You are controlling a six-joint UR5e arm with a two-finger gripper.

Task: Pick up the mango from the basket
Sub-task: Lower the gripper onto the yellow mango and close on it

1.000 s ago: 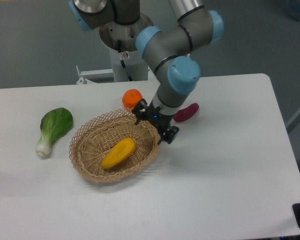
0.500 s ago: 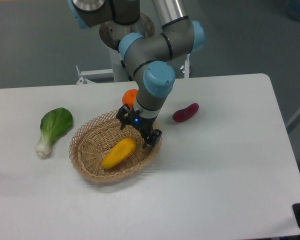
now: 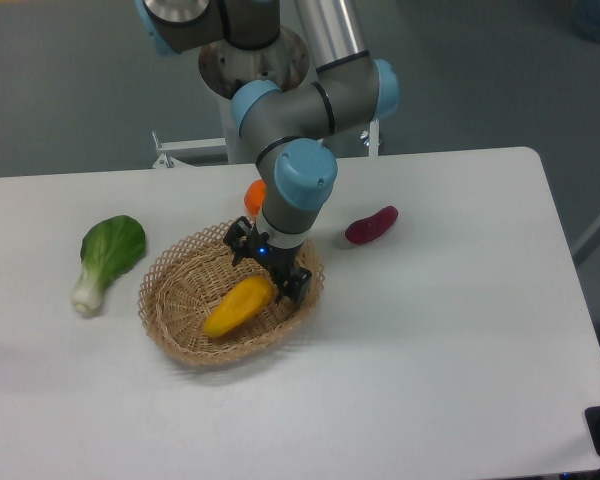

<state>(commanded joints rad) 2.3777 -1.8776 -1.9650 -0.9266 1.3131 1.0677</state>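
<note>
Over the last second the gripper (image 3: 268,266) has swung leftward, from outside the right rim of the basket (image 3: 170,300) to a spot above its inner right half, and it now sits right over the upper-right end of the mango (image 3: 238,305). The mango itself has not shifted: it lies on the basket floor, slanted from lower left to upper right, roughly in the middle of the weave. The gripper's dark fingers appear spread, one towards the back rim and one towards the right rim, with nothing between them, so I read it as open and empty, though the fingertips are small and dark against the wicker. Whether a finger already touches the fruit cannot be told from this angle. This shift means the approach is nearly finished; the grasp has not begun, and what remains is probably a short descent so the fingers straddle the mango, then closing and lifting. The fingers seem centred on the fruit's broad, rounded end, not its middle, so a smooth skin could slip out. Behind the arm the orange fruit (image 3: 254,193) is partly hidden, the sweet potato (image 3: 371,225) lies to the right on the table (image 3: 450,330), and the bok choy (image 3: 105,255) rests well left of the basket
</note>
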